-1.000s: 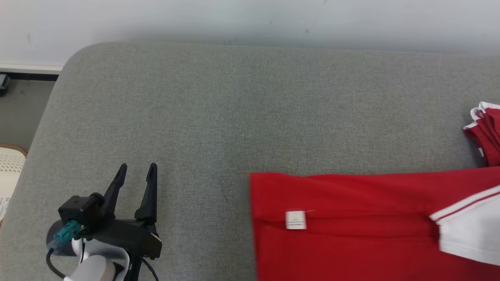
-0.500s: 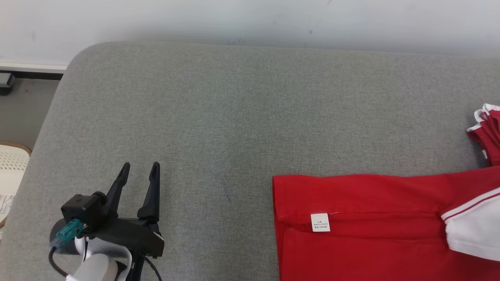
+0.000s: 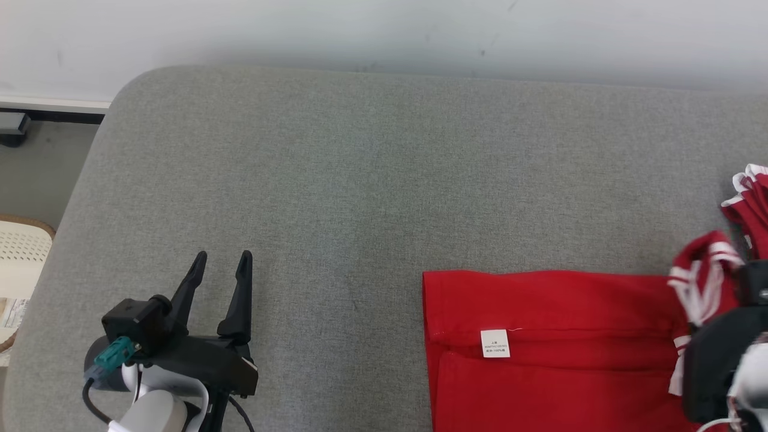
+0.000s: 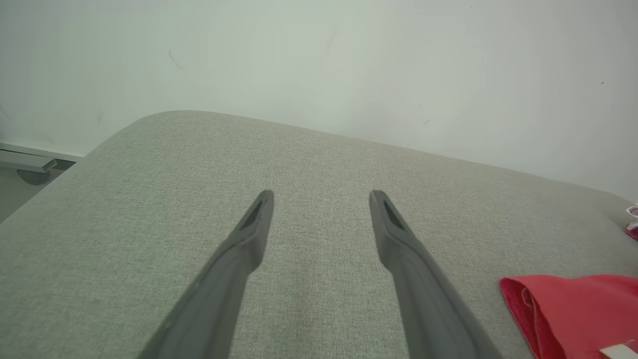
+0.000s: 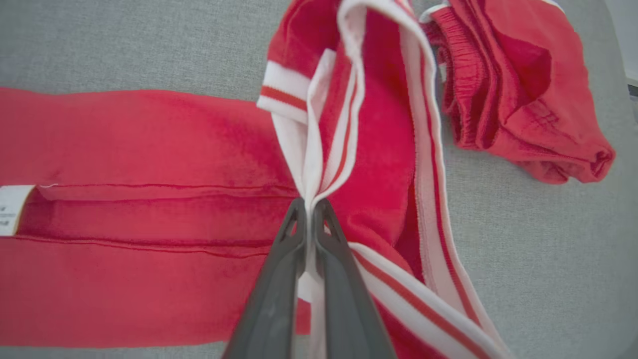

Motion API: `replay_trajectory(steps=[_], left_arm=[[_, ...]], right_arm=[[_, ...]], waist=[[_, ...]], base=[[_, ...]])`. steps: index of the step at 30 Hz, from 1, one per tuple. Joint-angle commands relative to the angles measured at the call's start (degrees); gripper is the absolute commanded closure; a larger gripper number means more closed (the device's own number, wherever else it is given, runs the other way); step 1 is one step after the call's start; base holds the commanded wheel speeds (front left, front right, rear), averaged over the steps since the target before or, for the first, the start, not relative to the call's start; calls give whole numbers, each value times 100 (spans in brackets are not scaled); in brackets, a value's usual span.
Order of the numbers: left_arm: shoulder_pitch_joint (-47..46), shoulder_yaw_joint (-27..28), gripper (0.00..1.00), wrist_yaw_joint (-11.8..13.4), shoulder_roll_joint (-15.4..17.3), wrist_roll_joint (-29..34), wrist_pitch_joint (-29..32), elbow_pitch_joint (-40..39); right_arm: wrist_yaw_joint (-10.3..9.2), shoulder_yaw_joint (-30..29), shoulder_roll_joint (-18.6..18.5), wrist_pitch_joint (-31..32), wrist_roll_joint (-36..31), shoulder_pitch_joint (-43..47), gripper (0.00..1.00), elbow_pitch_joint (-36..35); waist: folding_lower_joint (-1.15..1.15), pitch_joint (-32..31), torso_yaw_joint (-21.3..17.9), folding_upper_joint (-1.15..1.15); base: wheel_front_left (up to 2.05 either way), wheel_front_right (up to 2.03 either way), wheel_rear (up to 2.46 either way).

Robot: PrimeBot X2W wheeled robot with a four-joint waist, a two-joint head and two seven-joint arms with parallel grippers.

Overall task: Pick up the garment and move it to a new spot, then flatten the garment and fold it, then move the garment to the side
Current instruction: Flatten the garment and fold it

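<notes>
The red garment lies flat on the grey cushion, with a white label near its left end. My right gripper is shut on the garment's white-and-red striped edge and holds it up off the flat part. In the head view the lifted striped edge rises at the right, just above the right arm's dark wrist. My left gripper stands open over bare cushion at the lower left, well away from the garment. The garment's left corner lies to the right of its fingers.
A bunched red cloth with white trim lies apart at the far right. The grey cushion ends at a white wall behind and a rounded edge on the left. A white basket stands on the floor there.
The garment's left end has slid to the right. The striped edge, already lifted, has been carried left, and the right arm has come into the head view. The left gripper stays open.
</notes>
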Motion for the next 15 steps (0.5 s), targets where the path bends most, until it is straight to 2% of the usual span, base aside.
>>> replay_trajectory(steps=[1, 15], left_arm=[[-53, -1, 0, -34, 9, 55, -33, 22], [-49, -27, 0, -63, -35, 89, -34, 71]], right_arm=[[-8, 136, 14, -28, 51, 18, 100, 57], [-8, 1692, 23, -330, 253, -454, 100, 905]], waist=[[0, -14, 11, 0], [0, -51, 90, 0]], base=[[0, 0, 0], [0, 0, 0]])
